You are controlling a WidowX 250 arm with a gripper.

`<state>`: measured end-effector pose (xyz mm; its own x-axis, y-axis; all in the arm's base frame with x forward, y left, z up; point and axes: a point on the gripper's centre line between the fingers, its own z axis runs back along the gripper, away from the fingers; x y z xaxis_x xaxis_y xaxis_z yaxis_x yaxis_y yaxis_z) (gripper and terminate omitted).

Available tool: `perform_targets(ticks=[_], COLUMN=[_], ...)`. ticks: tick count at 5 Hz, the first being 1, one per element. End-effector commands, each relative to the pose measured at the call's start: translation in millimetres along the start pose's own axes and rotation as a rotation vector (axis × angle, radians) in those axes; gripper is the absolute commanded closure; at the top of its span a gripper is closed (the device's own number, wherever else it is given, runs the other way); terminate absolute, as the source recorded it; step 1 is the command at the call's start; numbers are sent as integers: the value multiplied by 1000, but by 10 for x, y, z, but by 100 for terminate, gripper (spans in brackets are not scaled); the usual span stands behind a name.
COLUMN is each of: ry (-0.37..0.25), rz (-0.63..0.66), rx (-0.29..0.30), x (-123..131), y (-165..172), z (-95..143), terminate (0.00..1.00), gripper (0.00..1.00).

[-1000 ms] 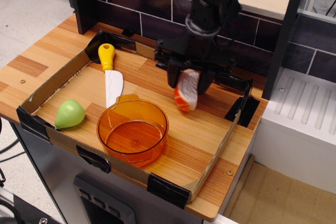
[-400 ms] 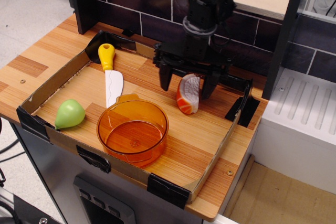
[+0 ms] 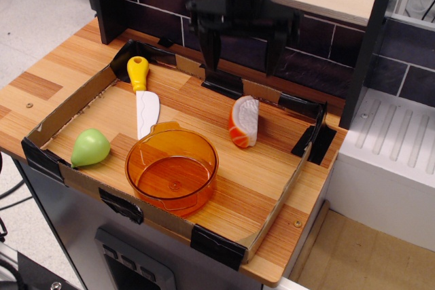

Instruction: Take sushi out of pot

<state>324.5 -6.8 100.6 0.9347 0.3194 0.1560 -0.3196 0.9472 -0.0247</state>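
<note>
The sushi (image 3: 244,121), a half-round white piece with an orange-red rim, stands on edge on the wooden board to the right of the pot. The pot (image 3: 172,168), round translucent orange with a small lip handle, sits near the board's front and holds nothing. My gripper (image 3: 242,58) hangs well above the sushi, toward the back wall. Its two black fingers are spread wide and hold nothing.
A toy knife (image 3: 143,96) with a yellow handle lies behind the pot. A green pear-shaped toy (image 3: 89,147) sits at the front left. A low cardboard rim (image 3: 73,106) with black corner pieces borders the board. A dark brick wall stands behind.
One second ago my gripper held the sushi just above the board. It then opened and left the sushi on the board. Now it has risen well above it.
</note>
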Motion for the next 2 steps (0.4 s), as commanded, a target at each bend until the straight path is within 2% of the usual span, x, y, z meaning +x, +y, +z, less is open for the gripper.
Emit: perform_targets(ticks=[1, 2], ry=[-52, -52], rz=[6, 6], rx=[-20, -20], x=[32, 32], y=[23, 23], z=[179, 179], terminate=[0, 100], gripper=[0, 0])
